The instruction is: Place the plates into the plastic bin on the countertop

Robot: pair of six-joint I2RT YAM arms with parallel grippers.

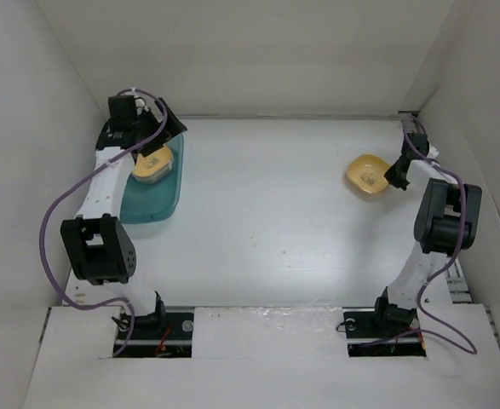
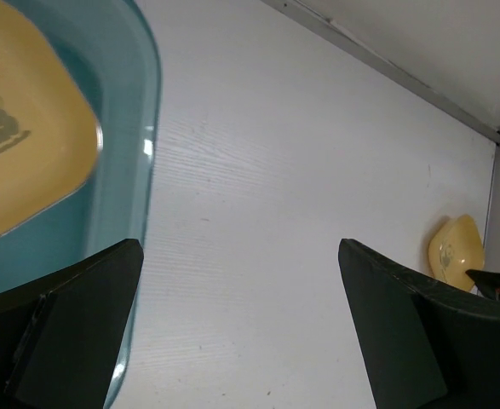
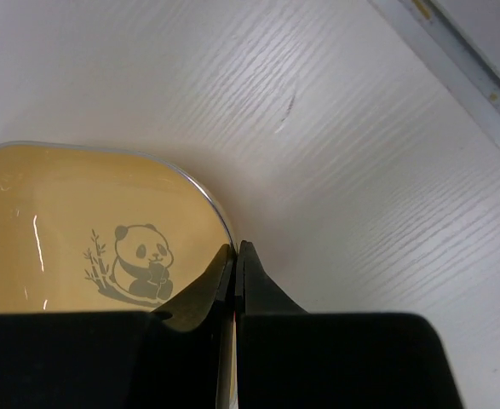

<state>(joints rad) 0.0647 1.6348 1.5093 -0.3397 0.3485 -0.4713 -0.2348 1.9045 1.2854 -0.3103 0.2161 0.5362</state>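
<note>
Step in hand: the grasp of the only plate seen outside the bin, judged to be just made.
Right gripper (image 3: 237, 256): closed, its two black fingers pinched together on the rim of the yellow rounded-square shallow plate with a dark panda print (image 3: 79, 221).
Plate location: resting on the flat white countertop (image 1: 267, 221) at the far right, well apart from the bin.
Translucent teal rectangular plastic bin (image 1: 156, 209): at the far left. A pale yellow plate (image 2: 20, 128) is seen lying in it; what is stacked beneath cannot be told.
Left gripper (image 2: 241, 290): spread wide and empty, held over the bin's edge.
Next move: a lift with the thin rim pinch kept firm is judged to be needed, then a carry leftward across the countertop and a release over the bin. The plate may have to be taken over by the left arm.
</note>
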